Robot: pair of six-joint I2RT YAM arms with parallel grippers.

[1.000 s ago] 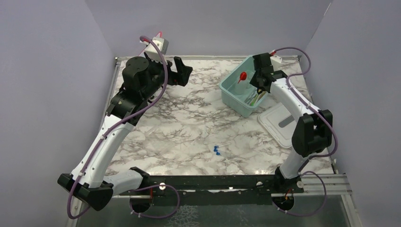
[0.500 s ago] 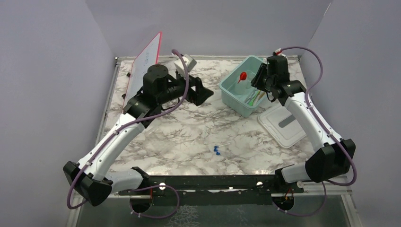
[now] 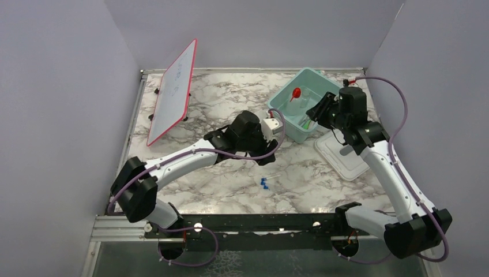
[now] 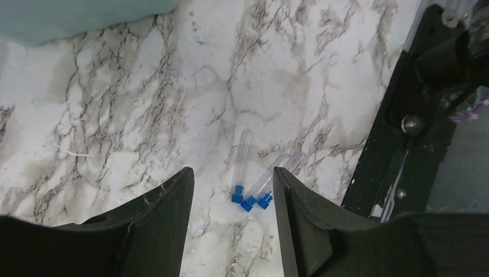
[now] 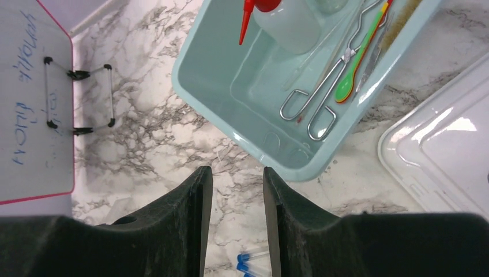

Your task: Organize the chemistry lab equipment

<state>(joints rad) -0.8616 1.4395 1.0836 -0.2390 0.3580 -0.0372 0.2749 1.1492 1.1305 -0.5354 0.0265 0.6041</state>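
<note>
Three blue-capped clear tubes point(image 3: 266, 183) lie together on the marble near the front edge. They also show in the left wrist view point(image 4: 252, 186) and the right wrist view point(image 5: 251, 263). My left gripper point(image 3: 259, 154) hangs open and empty above them point(image 4: 232, 173). My right gripper point(image 3: 319, 109) is open and empty point(image 5: 235, 170), just in front of the teal tub point(image 5: 207, 109). In the tub lie a red funnel tip on a clear vessel point(image 5: 254, 11), metal tongs point(image 5: 323, 98), a green and red-orange spatula point(image 5: 358, 60) and a tan brush point(image 5: 403, 23).
The tub point(image 3: 282, 118) stands at the back right, its white lid point(image 3: 346, 151) flat on the table beside it. A pink-edged whiteboard point(image 3: 173, 98) stands propped at the back left. The black base rail point(image 4: 415, 115) runs along the front edge.
My left arm has swung from the back left to the middle, over the tubes, uncovering the whiteboard. My right gripper has drawn back from over the tub towards its front edge.
</note>
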